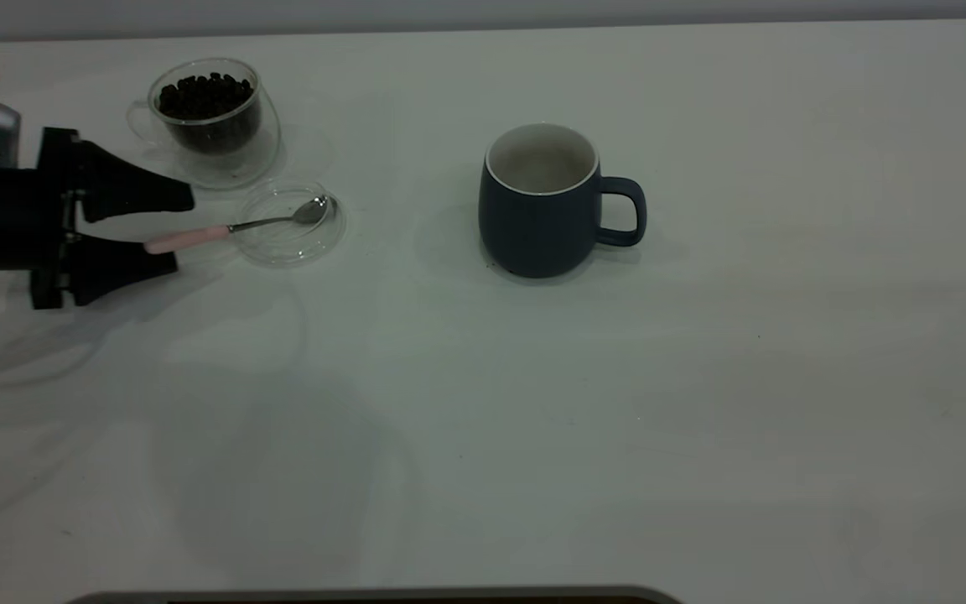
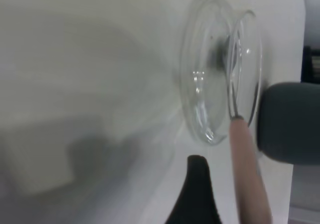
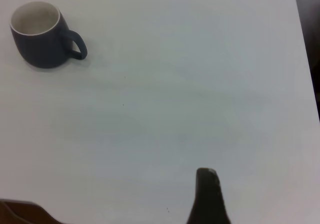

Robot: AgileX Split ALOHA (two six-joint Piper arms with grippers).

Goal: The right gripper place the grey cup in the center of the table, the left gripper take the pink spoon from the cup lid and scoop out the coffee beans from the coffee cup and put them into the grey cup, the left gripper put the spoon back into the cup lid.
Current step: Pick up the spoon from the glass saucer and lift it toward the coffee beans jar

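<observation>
The grey cup (image 1: 540,210) is a rounded slate-blue mug with a white inside and white rim, standing upright near the middle of the tabletop (image 1: 701,403), its loop handle turned away from the other vessels; nothing shows inside it. To the cup's left lies the cup lid (image 1: 290,225), a flat clear disc with a raised rim; the pink spoon (image 1: 231,228) rests across it, its shiny bowl inside the lid on the side nearer the grey cup, its pale pink handle reaching out over the rim away from the cup. Just behind the lid stands the coffee cup (image 1: 208,113), clear double-walled glass; the coffee beans (image 1: 205,94) fill it as a dark heap.

The left gripper (image 1: 173,228) sits at the far side of the lid from the grey cup, spread wide, one finger on each side of the pink handle's end; whether either touches it I cannot tell.

The tabletop is plain white with a few tiny dark specks and soft shadows; a pale wall runs behind its far edge.

The left wrist view shows the lid (image 2: 215,83) from close up, the handle (image 2: 247,169) beside one dark fingertip (image 2: 197,191); the right wrist view shows the grey cup (image 3: 42,36) well apart from a single fingertip of the right gripper, whose state I cannot tell.
</observation>
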